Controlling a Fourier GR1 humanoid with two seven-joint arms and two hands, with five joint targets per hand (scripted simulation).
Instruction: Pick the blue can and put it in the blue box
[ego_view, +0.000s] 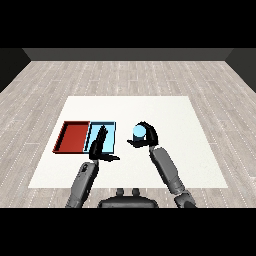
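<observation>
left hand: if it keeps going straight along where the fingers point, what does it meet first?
The left hand has straight fingers pointing away from the robot, over the light blue tray. Straight on, it would probably meet that tray's far rim or floor first, though its height above the tray is unclear.

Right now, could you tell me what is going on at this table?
The robot's right hand has its fingers curled round the blue can, holding it just to the right of the light blue tray. The can is not yet in that tray. The left hand lies open over the light blue tray's near part, fingers straight. The red tray sits beside it on the white table.
</observation>
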